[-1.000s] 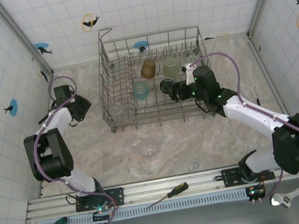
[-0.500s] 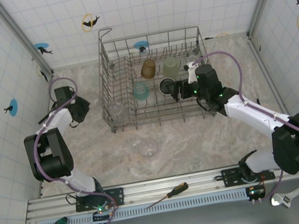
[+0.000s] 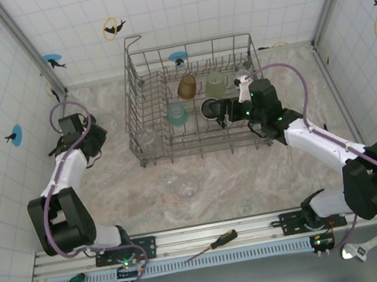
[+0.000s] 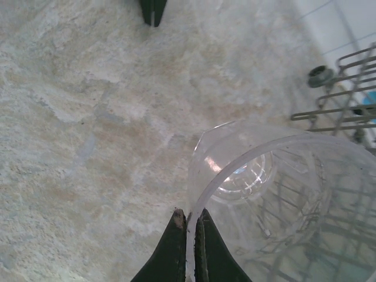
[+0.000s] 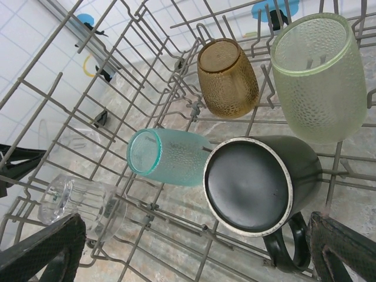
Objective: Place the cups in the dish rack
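Since the earlier frame the left arm has been drawn back toward the left wall, and the left gripper (image 3: 92,137) has been closed.

The dish rack (image 3: 190,43) is seen from above at the far middle of the tabletop (image 3: 267,178), with the left gripper near its left side.

In the left wrist view the rim of a clear cup (image 4: 264,188) is pinched between the fingers (image 4: 176,247), close to a rack corner. That cup can be made out only faintly from above.

The right gripper (image 5: 194,235) is spread wide inside the rack, at the dark mug (image 5: 252,188).

The right wrist view gives the load in detail:
- The mug's dark round face with its pale rim is turned to the camera, handle nearest.
- A pale green cup (image 5: 320,76) and an amber cup (image 5: 228,76), both dimpled, are tilted among the tines behind it.
- A light blue cup (image 5: 167,157) is laid on its side to the left.
- A racked clear cup (image 5: 76,202) is lying further left.

A loose clear cup (image 3: 185,185) is seen from above on the tabletop in front of the rack.
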`<move>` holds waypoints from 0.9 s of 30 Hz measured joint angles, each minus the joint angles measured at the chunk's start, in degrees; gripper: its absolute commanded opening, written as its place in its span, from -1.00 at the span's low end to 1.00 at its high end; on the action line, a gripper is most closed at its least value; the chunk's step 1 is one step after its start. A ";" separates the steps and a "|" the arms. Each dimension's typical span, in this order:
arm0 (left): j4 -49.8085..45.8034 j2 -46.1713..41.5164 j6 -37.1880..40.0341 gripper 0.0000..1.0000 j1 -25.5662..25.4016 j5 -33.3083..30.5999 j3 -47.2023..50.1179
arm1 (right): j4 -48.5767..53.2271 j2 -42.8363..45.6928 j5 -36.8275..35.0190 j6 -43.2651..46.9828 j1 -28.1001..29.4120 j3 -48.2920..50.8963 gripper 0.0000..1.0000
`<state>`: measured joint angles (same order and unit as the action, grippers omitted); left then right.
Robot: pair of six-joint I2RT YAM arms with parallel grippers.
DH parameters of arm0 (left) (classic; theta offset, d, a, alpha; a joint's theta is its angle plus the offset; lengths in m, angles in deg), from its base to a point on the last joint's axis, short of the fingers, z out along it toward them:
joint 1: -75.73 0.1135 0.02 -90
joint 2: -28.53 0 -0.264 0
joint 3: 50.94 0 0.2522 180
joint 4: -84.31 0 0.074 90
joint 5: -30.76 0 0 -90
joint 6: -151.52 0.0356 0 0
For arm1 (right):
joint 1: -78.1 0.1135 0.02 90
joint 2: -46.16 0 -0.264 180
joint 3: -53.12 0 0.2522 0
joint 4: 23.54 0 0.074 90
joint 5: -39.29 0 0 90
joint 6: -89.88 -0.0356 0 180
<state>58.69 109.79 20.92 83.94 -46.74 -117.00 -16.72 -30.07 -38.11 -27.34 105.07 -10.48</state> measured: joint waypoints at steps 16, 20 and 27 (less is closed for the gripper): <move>9.51 -9.90 -0.66 -1.00 0.15 8.55 0.20 | -1.36 -1.36 1.92 -2.27 -0.09 0.00 0.99; 12.90 -10.16 -0.63 -1.00 0.15 12.44 0.20 | -1.40 -1.60 2.03 -2.73 -0.09 0.00 0.99; 18.27 -11.56 -1.55 -1.00 0.15 17.20 0.20 | -1.38 -2.29 2.25 -3.45 -0.09 -0.02 0.99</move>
<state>76.96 98.22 19.37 84.09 -29.54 -116.80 -18.10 -32.36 -35.86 -30.80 104.98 -10.51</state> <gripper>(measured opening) 0.065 0.996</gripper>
